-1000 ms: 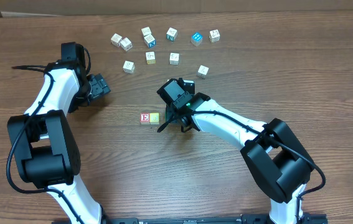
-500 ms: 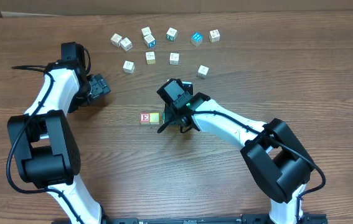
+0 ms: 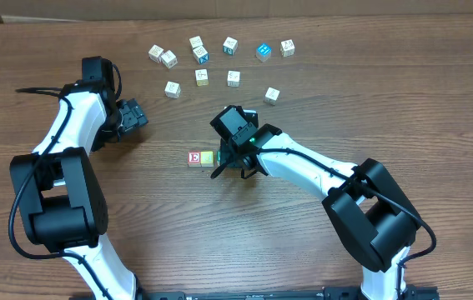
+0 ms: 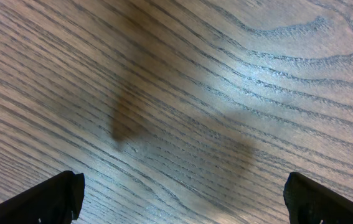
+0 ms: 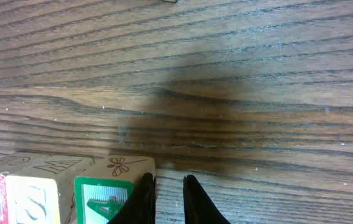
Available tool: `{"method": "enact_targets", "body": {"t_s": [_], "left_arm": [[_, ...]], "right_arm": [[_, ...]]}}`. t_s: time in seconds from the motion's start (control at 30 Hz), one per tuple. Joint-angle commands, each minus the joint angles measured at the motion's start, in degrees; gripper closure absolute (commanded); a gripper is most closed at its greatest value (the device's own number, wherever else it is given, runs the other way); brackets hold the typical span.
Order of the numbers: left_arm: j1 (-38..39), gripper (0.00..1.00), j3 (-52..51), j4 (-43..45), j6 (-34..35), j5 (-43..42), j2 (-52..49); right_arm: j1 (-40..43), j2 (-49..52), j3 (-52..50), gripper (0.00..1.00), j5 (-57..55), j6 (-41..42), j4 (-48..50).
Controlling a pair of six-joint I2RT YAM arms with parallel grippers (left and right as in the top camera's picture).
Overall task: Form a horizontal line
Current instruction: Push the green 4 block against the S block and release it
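The row (image 3: pixel 201 158) lies near the middle of the tabletop (image 3: pixel 303 250): a red cube (image 3: pixel 194 158), a yellow cube (image 5: pixel 33 193) touching it, and a green cube (image 5: pixel 101 202) just short of that. No fourth cube shows in the row.

The right gripper (image 5: pixel 169 199) has its fingers pinched narrow with only bare wood between them. It sits just beside the green cube's free side; I cannot tell if it touches. This looks like squaring up the end. Any nudge should run straight along the row and be light, so the cubes don't skew. Lift straight up to leave.

The left gripper (image 3: pixel 133 115) hangs wide and empty near the left edge. Loose cubes (image 3: pixel 233 77) sit toward the far edge.
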State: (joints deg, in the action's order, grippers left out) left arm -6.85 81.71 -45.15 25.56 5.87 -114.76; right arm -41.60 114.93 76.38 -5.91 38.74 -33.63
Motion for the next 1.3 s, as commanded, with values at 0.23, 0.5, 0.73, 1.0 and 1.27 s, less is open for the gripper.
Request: {"method": "enact_targets", "body": {"t_s": [0.23,0.5,0.73,1.0,1.27], "left_arm": [[0.3,0.0,-0.3,0.0,0.2,0.7,0.7],[0.3,0.0,-0.3,0.0,0.2,0.7,0.7],[0.3,0.01,-0.3,0.0,0.2,0.7,0.7],[0.3,0.01,-0.3,0.0,0.2,0.7,0.7],[0.3,0.0,-0.3,0.0,0.2,0.7,0.7]], "right_arm": [[0.2,0.2,-0.3,0.86,1.6,-0.4,0.8],[0.2,0.2,-0.3,0.86,1.6,-1.1,1.0],[0.2,0.2,-0.3,0.86,2.3,-1.1,1.0],[0.2,0.2,-0.3,0.86,2.7,-1.1,1.0],[0.2,0.2,-0.3,0.85,2.7,-1.1,1.5]]}}
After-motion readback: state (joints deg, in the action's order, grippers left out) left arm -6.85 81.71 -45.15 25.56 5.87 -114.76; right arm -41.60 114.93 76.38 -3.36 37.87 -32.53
